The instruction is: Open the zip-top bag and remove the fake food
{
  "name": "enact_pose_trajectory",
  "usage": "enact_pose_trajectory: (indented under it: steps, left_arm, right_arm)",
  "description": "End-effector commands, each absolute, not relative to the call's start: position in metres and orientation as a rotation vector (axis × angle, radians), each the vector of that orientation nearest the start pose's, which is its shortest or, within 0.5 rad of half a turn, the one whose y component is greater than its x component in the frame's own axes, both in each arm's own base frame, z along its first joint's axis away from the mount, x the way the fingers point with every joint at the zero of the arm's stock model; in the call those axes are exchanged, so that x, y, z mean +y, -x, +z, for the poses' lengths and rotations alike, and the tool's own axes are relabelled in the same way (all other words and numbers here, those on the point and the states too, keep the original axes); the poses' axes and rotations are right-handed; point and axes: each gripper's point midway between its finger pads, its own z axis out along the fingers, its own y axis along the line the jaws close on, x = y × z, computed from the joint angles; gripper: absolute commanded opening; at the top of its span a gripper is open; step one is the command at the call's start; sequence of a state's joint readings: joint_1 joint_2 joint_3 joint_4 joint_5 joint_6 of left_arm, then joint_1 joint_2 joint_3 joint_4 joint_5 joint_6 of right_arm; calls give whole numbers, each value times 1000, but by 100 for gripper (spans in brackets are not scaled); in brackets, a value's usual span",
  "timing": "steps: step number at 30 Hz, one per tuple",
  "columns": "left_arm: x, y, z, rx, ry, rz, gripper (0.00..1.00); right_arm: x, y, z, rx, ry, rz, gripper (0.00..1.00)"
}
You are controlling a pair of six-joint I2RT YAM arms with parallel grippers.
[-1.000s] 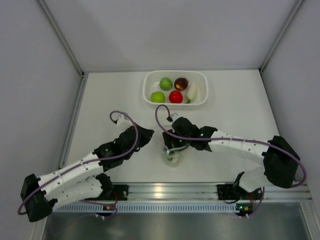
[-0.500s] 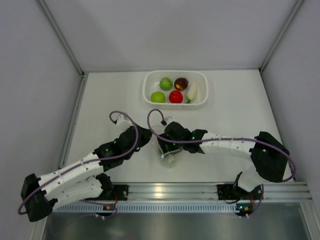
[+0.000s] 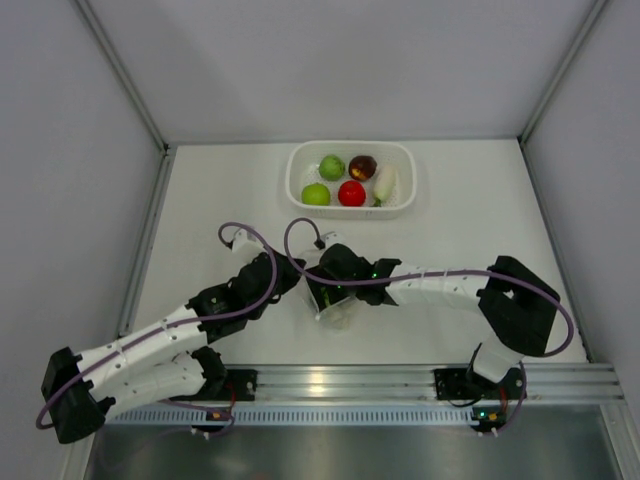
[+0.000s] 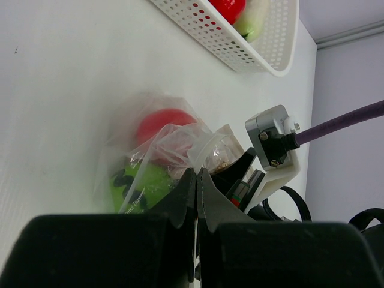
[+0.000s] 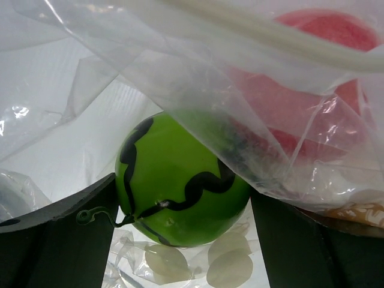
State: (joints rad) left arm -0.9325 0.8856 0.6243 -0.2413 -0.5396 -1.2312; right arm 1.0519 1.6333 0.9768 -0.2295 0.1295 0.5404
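Note:
The clear zip-top bag [image 3: 342, 312] lies between my two grippers near the table's front. In the left wrist view my left gripper [image 4: 197, 175] is shut on the bag's [image 4: 180, 141] top edge; a red ball [image 4: 161, 125] and a green black-striped ball [image 4: 144, 183] show through the plastic. In the right wrist view my right gripper [image 5: 182, 207] is inside the bag's mouth, its fingers [image 5: 57, 222] touching both sides of the green striped ball [image 5: 180, 186], with the red ball [image 5: 300, 114] behind the plastic. From above, the left gripper [image 3: 296, 276] and right gripper [image 3: 325, 293] are almost touching.
A white perforated basket [image 3: 296, 180] stands at the back centre with two green balls [image 3: 331, 166], a red ball [image 3: 351, 193], a maroon ball [image 3: 362, 166] and a white piece [image 3: 386, 182]. Its wall shows in the left wrist view [image 4: 240, 45]. Side walls bound the table.
My right gripper has moved left toward the left gripper and into the bag, and the bag has shifted left with it. The left arm has stayed put.

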Motion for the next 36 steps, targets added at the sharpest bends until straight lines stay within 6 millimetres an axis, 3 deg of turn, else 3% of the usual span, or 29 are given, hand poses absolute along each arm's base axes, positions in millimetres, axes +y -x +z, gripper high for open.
enact_pose_trajectory:
  steps: [1, 3, 9, 19, 25, 30, 34, 36]
  left_arm:
    - [-215, -231, 182, 1983, 634, -803, 0]
    - [-214, -231, 180, 1985, 631, -794, 0]
    - [-208, -231, 184, 1963, 625, -786, 0]
    - [-209, -231, 188, 1963, 582, -780, 0]
    - [-209, -230, 191, 1961, 557, -778, 0]
    - [-209, -229, 194, 1961, 531, -784, 0]
    - [-219, -227, 207, 1939, 444, -837, 0]
    - [-226, -226, 219, 1912, 386, -885, 0]
  right_arm:
    - [318, -195, 32, 2501, 621, 349, 73]
    - [318, -198, 37, 2480, 609, 340, 46]
    - [318, -197, 82, 2384, 590, 387, 44]
    - [308, -197, 132, 2283, 554, 400, 43]
    - [293, -207, 162, 2211, 497, 352, 41]
    - [298, -207, 194, 2124, 443, 469, 37]
    - [311, -206, 216, 2075, 459, 558, 36]
    - [317, -207, 210, 2098, 509, 525, 36]
